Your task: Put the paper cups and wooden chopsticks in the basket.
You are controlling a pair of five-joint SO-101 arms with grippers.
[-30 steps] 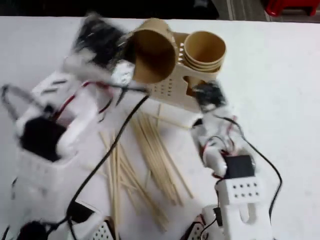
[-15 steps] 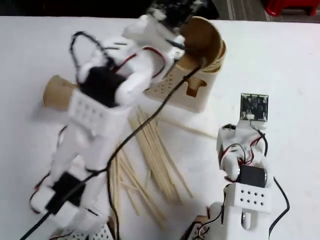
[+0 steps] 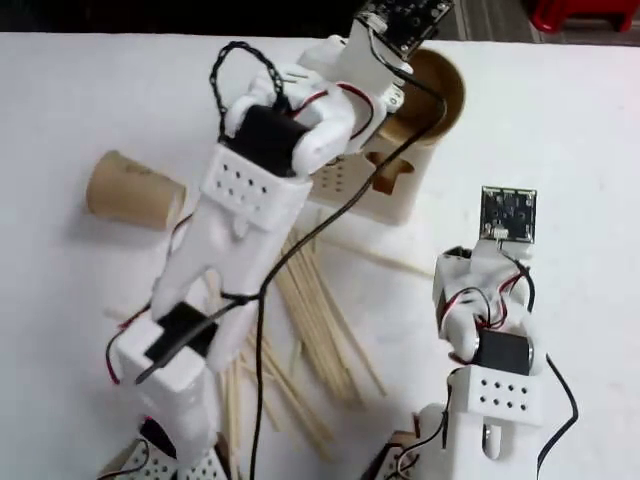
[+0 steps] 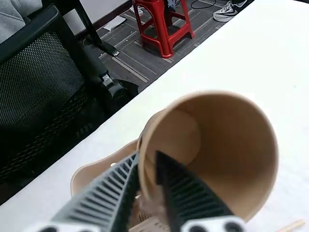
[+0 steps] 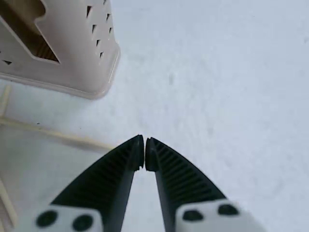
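Observation:
My left gripper (image 4: 147, 157) is shut on the rim of a brown paper cup (image 4: 217, 150), one finger inside and one outside. In the high view that cup (image 3: 432, 88) hangs tilted over the far end of the beige basket (image 3: 385, 195). A second paper cup (image 3: 133, 190) lies on its side on the table at the left. Several wooden chopsticks (image 3: 315, 320) lie scattered between the two arms. My right gripper (image 5: 145, 145) is shut and empty, low over the table beside the basket (image 5: 63, 48) and one loose chopstick (image 5: 63, 135).
The white table (image 3: 560, 130) has free room to the right of the basket. The left arm's body and cable (image 3: 250, 200) stretch across the chopstick pile. Beyond the table's far edge stand a red stool (image 4: 161, 21) and a black chair (image 4: 43, 87).
The left arm swung right with the cup, from left of the basket to over it, uncovering the lying cup. The right arm drew back from the basket, then stayed still.

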